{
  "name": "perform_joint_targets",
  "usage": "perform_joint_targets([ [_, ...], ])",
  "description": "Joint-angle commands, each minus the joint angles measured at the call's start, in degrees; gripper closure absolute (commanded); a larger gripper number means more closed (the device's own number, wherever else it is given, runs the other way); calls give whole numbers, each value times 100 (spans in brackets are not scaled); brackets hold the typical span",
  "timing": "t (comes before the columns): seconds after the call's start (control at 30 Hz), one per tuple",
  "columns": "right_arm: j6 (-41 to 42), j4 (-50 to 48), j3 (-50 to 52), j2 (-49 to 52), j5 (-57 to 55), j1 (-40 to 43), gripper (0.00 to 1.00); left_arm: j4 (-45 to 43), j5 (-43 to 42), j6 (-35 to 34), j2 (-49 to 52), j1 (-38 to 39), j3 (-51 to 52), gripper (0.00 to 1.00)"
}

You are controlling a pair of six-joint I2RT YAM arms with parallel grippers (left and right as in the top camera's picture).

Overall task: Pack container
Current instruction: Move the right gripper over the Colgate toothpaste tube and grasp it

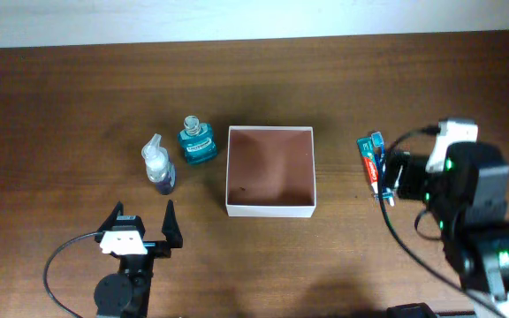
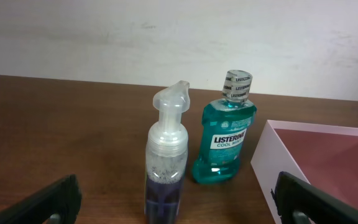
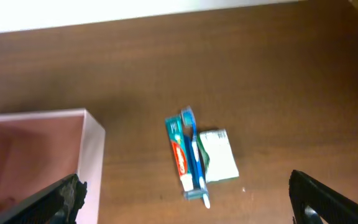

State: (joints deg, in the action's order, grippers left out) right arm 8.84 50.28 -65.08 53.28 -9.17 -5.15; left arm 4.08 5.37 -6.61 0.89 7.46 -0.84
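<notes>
The box (image 1: 270,209) sits mid-table between my left gripper (image 1: 143,208) and right gripper (image 3: 184,182), both spread open. The right hangs by the toothpaste (image 3: 178,152) and toothbrush (image 3: 193,155); I'd drop squarely across the tube's narrow width.

The overhead view looks straight down on the whole desk (image 1: 60,88). The left wrist view sits low by the near edge, facing the far edge, close to the pump bottle (image 2: 165,165). The right wrist view tilts down from higher up, near the right edge. All three share the container (image 1: 270,209).
</notes>
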Motion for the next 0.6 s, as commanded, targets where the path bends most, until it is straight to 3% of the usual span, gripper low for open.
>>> perform_joint_targets([
  [0.0,24,149,-319,306,66,-46,2,0,44,92,-55,-28,33,1],
  [0.3,24,807,-308,1027,446,-46,2,0,44,92,-55,-28,33,1],
  [0.57,24,802,-308,2317,468,-46,27,0,44,92,-55,-28,33,0],
])
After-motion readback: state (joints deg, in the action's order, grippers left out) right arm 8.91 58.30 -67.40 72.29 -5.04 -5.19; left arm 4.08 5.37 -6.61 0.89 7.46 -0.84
